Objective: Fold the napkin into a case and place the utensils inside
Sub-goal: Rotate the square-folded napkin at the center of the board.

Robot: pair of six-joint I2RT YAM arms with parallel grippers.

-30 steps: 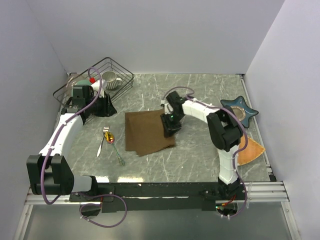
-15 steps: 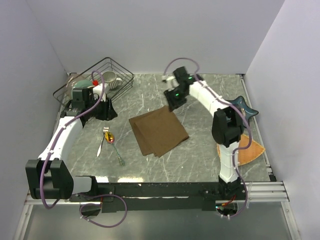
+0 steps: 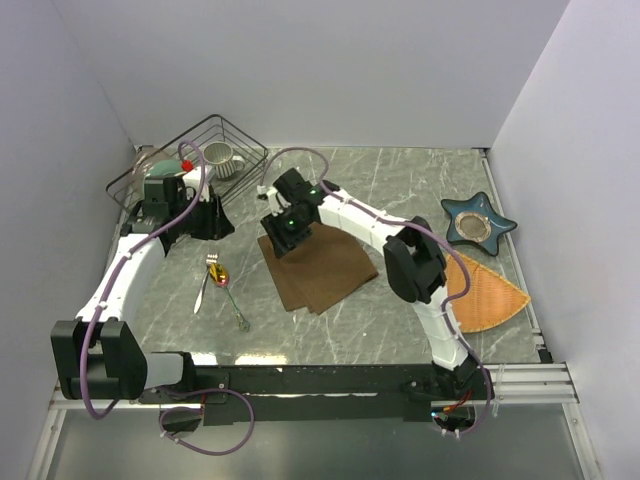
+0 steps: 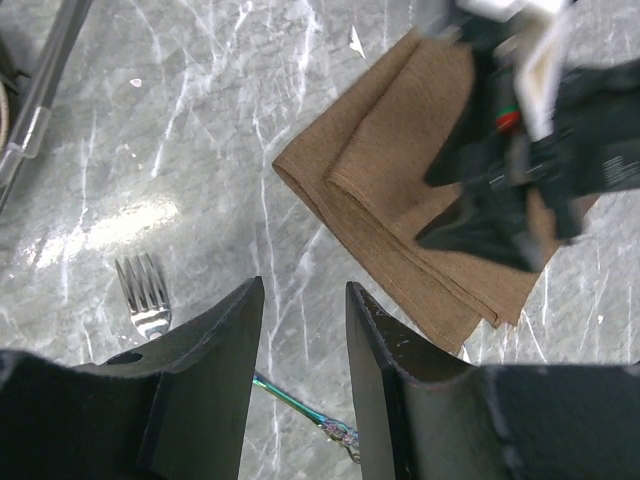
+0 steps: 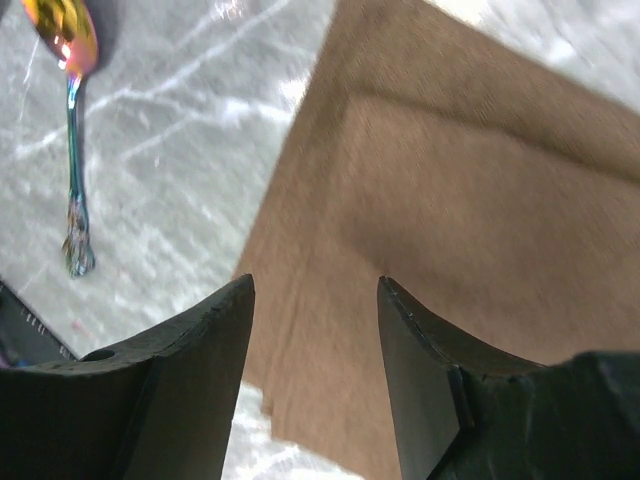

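Observation:
The dark-brown napkin (image 3: 322, 270) lies flat on the marble table, folded into a layered rectangle, and also shows in the left wrist view (image 4: 400, 200) and the right wrist view (image 5: 450, 190). My right gripper (image 3: 279, 244) hovers over its left corner, open (image 5: 315, 285), with nothing between the fingers. A fork (image 3: 204, 288) and a gold-bowled spoon (image 3: 219, 273) lie left of the napkin. The left wrist view shows the fork tines (image 4: 143, 295) and the spoon handle (image 4: 300, 405). My left gripper (image 3: 220, 224) stands open (image 4: 303, 290) and empty above the table, behind the utensils.
A black wire basket (image 3: 150, 168) at the back left holds a mug (image 3: 222, 158). A blue star-shaped dish (image 3: 478, 222) sits at the right, with an orange woven fan mat (image 3: 492, 298) in front of it. The right arm stretches across the table behind the napkin.
The right gripper let go of the napkin, swung behind it and then left to its left corner, opening wider. The napkin ended up shifted and turned. The left arm barely moved.

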